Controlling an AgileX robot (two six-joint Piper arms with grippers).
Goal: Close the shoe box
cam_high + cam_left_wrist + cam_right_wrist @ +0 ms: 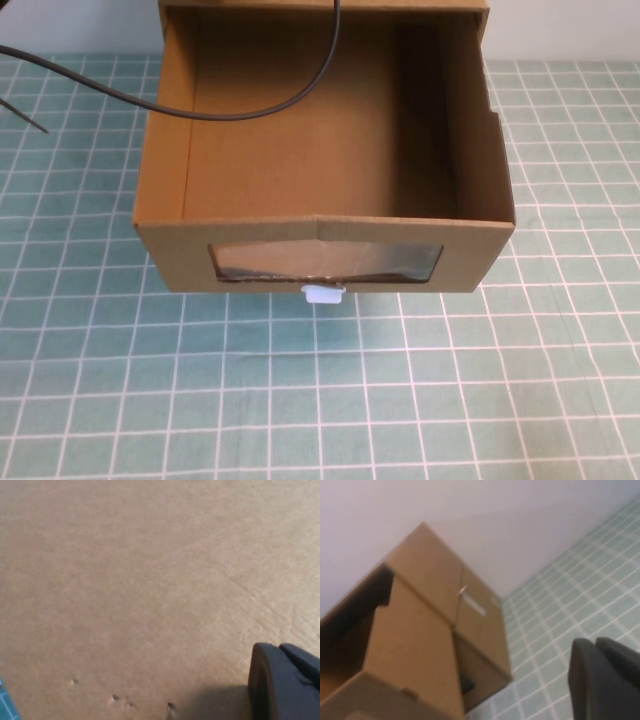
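**Brown box on a green grid**

The shoe box (330,150) is plain brown cardboard, darker in the shadow inside. Its window (325,262) is clear with grey reflections, and the pull tab (323,294) under it is white. The table mat (320,400) is pale green with a white grid of squares. A cable (250,108) is dark grey (almost black). The left gripper (285,682) and the right gripper (602,680) are black. The wall (520,520) is pale grey-white.
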